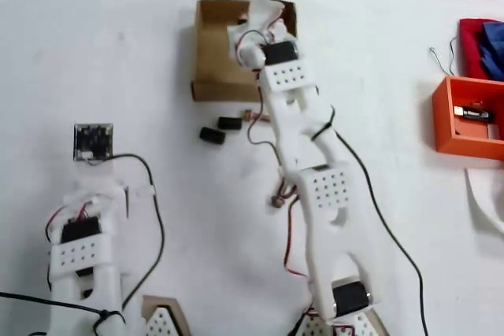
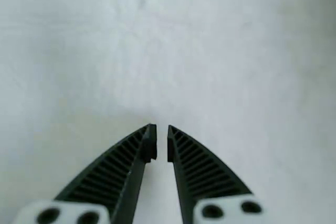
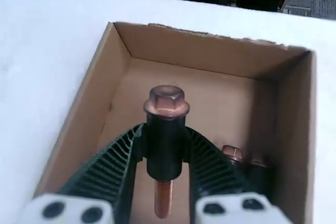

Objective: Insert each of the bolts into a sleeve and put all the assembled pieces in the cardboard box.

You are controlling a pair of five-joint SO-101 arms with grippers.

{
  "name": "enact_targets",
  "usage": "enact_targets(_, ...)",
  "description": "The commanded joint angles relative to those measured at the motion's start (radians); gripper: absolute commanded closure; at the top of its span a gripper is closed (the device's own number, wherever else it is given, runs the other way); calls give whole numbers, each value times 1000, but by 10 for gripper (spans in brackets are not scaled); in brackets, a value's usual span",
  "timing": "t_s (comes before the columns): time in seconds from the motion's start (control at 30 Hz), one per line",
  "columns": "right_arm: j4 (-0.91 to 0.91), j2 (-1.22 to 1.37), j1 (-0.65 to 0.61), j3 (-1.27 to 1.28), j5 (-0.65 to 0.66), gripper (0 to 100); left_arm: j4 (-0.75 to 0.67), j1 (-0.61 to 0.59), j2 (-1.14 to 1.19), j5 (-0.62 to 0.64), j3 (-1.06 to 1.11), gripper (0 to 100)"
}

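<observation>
From above: right arm reaching over the box (image 1: 206, 45), wrist above its open top. One loose sleeve (image 1: 212, 135) and a second loose sleeve (image 1: 229, 123) lying on the table (image 1: 118, 53) just outside the box's near wall, not yet fitted. Left arm parked well apart from the box.

From the left wrist: left claw (image 2: 161, 142) pinched almost closed on nothing, over white table away from the box.

From the right wrist: right claw (image 3: 165, 135) clamped on a black sleeve (image 3: 164, 150) with a copper bolt (image 3: 167, 102) through it, head up, shank poking out below, hanging above the middle of the box. Two finished pieces (image 3: 247, 165) already lying inside, by a side wall.

Probably best to lower first, well within the box walls, then ease the jaws apart gently to keep the bolt seated in its sleeve. Aim for bare floor beside the finished pieces, not onto them.
</observation>
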Motion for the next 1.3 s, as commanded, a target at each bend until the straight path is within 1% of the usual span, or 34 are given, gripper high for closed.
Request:
enact_targets(0.0,2,22,10,-89,6,978,-18,-5,-6,-3,-7,932)
enact_targets(0.53,31,82,12,-100,0,978,-18,-5,-6,-3,-7,932)
enact_targets(0.73,25,128,31,-103,-2,978,-18,-5,-6,-3,-7,932)
enact_targets(1.13,8,185,27,-103,-2,978,-18,-5,-6,-3,-7,932)
enact_targets(1.2,8,197,27,-103,-11,978,-18,-5,-6,-3,-7,932)
enact_targets(1.27,8,203,31,-103,-48,978,-18,-5,-6,-3,-7,932)
